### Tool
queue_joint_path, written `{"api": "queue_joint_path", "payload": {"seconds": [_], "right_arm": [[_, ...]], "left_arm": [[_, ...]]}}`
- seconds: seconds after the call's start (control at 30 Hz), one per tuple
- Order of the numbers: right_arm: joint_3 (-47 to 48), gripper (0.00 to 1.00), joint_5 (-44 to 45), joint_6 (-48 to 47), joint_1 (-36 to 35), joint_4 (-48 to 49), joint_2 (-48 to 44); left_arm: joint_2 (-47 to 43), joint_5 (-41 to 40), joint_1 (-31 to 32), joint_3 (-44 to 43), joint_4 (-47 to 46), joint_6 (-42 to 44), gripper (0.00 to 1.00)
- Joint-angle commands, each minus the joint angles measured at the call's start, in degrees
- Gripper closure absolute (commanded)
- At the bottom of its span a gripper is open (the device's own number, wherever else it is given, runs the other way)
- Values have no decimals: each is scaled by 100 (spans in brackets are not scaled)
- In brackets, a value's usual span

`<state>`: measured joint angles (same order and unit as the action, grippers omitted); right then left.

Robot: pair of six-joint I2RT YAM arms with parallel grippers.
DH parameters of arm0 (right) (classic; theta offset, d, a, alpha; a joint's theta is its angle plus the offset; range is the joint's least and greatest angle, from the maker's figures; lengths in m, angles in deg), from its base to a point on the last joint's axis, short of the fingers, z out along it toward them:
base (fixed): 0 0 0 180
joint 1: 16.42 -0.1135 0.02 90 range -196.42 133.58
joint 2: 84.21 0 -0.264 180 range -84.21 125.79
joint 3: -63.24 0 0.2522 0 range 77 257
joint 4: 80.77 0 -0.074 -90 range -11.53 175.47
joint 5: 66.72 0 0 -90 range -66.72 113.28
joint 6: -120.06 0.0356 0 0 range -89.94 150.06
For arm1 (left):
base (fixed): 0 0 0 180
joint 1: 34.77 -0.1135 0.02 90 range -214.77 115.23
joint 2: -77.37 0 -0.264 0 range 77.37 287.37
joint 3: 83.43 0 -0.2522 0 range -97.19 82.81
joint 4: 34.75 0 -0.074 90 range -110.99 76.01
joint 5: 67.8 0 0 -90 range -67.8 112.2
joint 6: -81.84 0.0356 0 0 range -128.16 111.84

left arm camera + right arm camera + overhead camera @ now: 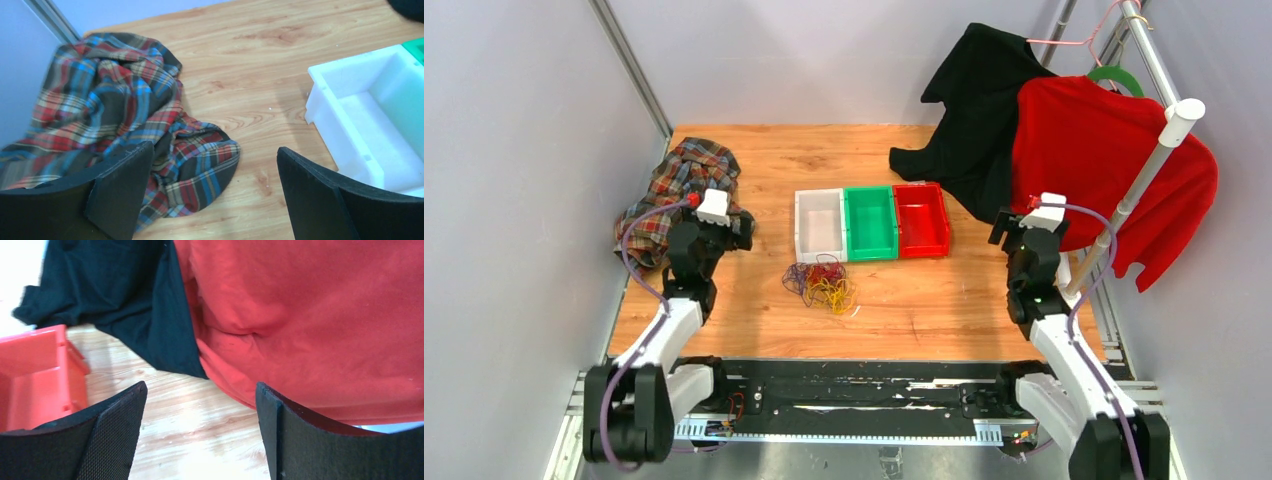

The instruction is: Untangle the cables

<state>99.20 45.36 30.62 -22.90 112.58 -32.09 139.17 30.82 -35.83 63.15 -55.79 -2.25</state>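
The untangling looks unstarted. The left tool (214, 175), fingers apart, hangs over the worktop (260, 65), a plaid cloth (100, 100) to its left. The right tool (200, 410), also spread and empty, faces a red garment (310, 315). The cables (821, 282) lie knotted between both tools, touching neither. Next, one must reach inward and pinch a single strand. No legible writing.

No readable text, labels, brands, numbers or signs in any view.
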Motion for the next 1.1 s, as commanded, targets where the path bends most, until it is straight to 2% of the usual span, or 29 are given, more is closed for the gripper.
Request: {"api": "queue_joint_path", "payload": {"seconds": [0.0, 0.07, 0.13, 0.27, 0.33, 0.43, 0.5, 0.63, 0.83, 0.9, 1.07], "right_arm": [[684, 21, -649, 532, -90, -2667, -802], [878, 21, -1035, 543, -90, -3050, -1094], [936, 21, -1707, 728, -80, -2982, -1376], [850, 21, -2230, 1727, -68, -2946, -1759], [885, 21, -2514, 2000, -70, -2935, -1707], [1273, 21, -3364, 1839, -117, -3074, -1230], [1600, 25, -3278, 1718, -346, -3547, -875], [1597, 24, -2597, 1542, -1194, -3437, -578], [1751, 24, -1724, 1364, -2398, -3382, 106], [1852, 23, -1792, 1621, -2558, -3340, 157], [1497, 23, -1527, 2405, -2558, -2825, -469]], "left_arm": [[-947, 114, -34, -486, 2492, 759, 2], [-1269, 148, -35, -647, 3009, 821, 2], [-1436, 228, -35, -902, 3528, 694, 2], [-1233, 1115, -35, -1615, 4532, 572, 2], [-989, 1631, -35, -1971, 5072, 729, 2], [-651, 2129, -30, -2394, 5774, 1054, 2], [-432, 2282, -12, -2522, 6106, 1233, 2], [-181, 2452, 154, -2582, 6336, 1445, 2], [211, 2383, 959, -2603, 6518, 1861, 2], [410, 2405, 1079, -2620, 6427, 1927, 0], [989, 2580, 1099, -2789, 6362, 2143, 2]]}}
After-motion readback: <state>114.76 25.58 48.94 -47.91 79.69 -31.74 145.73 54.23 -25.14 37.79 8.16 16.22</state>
